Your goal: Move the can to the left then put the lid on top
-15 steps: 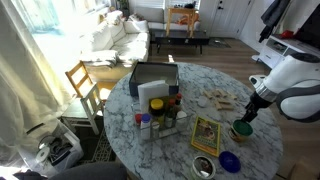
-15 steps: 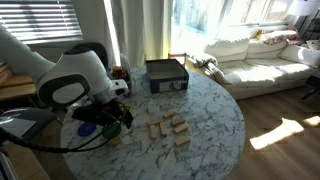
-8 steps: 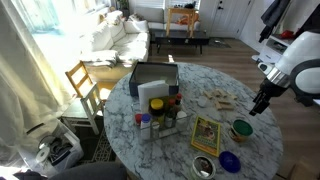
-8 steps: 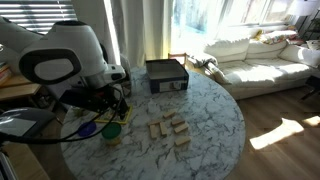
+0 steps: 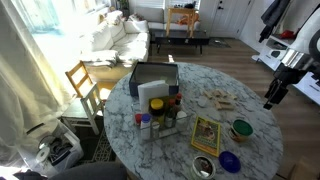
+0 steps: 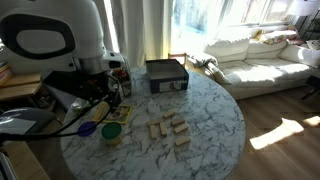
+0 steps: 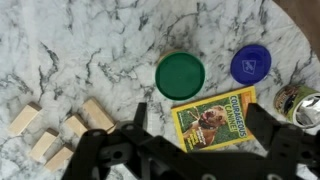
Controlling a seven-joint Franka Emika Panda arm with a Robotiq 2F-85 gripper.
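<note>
The green lid (image 7: 180,75) lies flat on top of the tan can (image 5: 241,134), near the table's edge. It covers the can's inside, so only a tan rim and side show. Lid and can also show in an exterior view (image 6: 112,133). My gripper (image 7: 200,125) is open and empty. It hangs well above the table, apart from the lid, and it shows high at the right in an exterior view (image 5: 272,96).
A blue-purple disc (image 7: 251,63), a silvery tin (image 7: 297,103) and a dog booklet (image 7: 215,117) lie close to the can. Wooden blocks (image 7: 60,135) lie on the marble table (image 7: 80,50). A dark box (image 5: 152,78) and bottles (image 5: 158,120) stand further in.
My gripper has let go at the can and risen up and away from it. The green lid stays on the can.
</note>
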